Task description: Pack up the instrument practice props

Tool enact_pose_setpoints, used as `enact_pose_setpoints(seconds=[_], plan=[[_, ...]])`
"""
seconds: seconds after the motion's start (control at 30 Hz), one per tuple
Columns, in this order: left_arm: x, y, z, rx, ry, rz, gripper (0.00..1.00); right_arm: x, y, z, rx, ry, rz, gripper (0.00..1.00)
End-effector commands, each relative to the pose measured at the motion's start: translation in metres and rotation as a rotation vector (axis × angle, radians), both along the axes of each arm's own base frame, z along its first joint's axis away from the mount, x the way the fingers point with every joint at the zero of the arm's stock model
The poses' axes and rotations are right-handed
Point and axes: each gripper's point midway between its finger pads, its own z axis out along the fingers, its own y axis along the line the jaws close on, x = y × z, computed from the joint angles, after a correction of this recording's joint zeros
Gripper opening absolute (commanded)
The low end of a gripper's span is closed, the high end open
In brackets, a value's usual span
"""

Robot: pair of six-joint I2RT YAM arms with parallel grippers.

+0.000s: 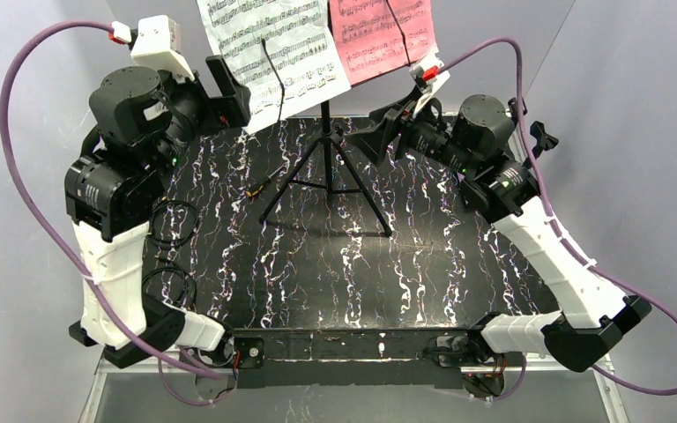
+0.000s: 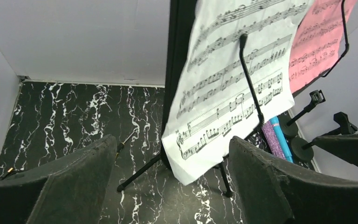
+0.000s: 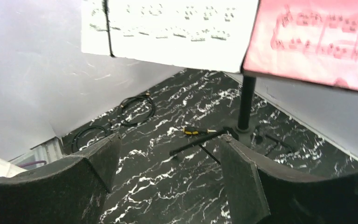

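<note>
A white music sheet (image 1: 269, 48) and a pink music sheet (image 1: 383, 35) hang on the tall tripod stand (image 1: 324, 167) at the back, each held under a thin black clip arm. My left gripper (image 1: 234, 97) is open and empty, just left of the white sheet (image 2: 233, 79). My right gripper (image 1: 386, 130) is open and empty below the pink sheet (image 3: 317, 42). In the left wrist view a blue microphone (image 2: 279, 137) and a purple glitter microphone (image 2: 270, 140) lie behind the stand, beside two round-based mic holders (image 2: 286, 126) (image 2: 302, 148). The top view shows the holders' heads behind my right arm.
Two coiled black cables (image 1: 172, 225) (image 1: 163, 282) lie at the table's left edge. A black and yellow screwdriver (image 1: 260, 188) lies by the tripod's left leg (image 2: 137, 173). Grey walls close in the back and both sides.
</note>
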Motion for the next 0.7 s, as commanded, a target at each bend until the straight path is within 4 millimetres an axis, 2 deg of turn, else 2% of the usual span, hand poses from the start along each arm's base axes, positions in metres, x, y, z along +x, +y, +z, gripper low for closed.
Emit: enact_pose_setpoints(seconds=[0.0,0.17,0.37,0.5,0.67], plan=[[-0.001,-0.004,0.020,-0.111,-0.046,-0.081,0.87,-0.019,0.015,0.042,0.090,-0.025,0.100,0.83],[0.006,-0.011,0.027,-0.238,-0.038,-0.171,0.81,-0.026,0.037,0.066,0.129,-0.041,0.167,0.82],[0.006,-0.019,0.027,-0.282,-0.024,-0.236,0.75,-0.026,0.058,0.093,0.200,-0.064,0.213,0.78],[0.007,-0.019,0.029,-0.292,-0.032,-0.244,0.70,-0.019,0.077,0.098,0.214,-0.052,0.224,0.76],[0.005,-0.018,0.036,-0.293,-0.061,-0.243,0.66,-0.005,0.088,0.103,0.237,-0.056,0.207,0.74]])
